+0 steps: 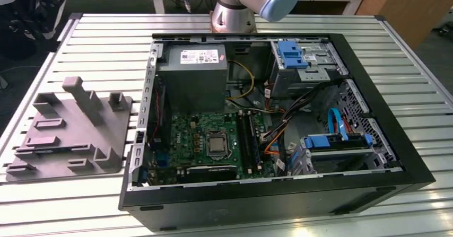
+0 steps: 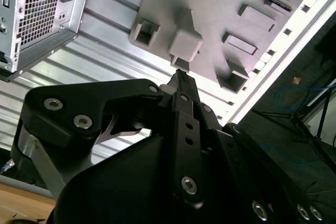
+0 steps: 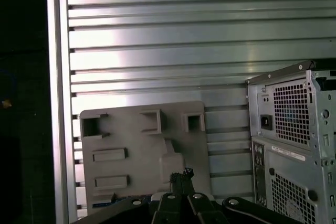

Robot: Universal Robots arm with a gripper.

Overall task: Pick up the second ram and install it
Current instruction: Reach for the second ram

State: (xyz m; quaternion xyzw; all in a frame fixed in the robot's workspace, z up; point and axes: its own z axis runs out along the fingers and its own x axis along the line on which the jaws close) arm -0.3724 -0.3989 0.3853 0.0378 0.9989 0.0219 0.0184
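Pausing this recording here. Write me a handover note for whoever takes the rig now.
The gripper looks shut with nothing seen between its tips, well above the grey block that lies beside the open computer case.
The second ram: I cannot tell where it is; dark strips sit in the motherboard slots, too unclear to count sticks.
Done: cannot be confirmed. Left: checking that the second ram is seated.

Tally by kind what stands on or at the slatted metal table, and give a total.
Open computer case: 1
Grey slotted block: 1
Robot arm: 1
Total: 3
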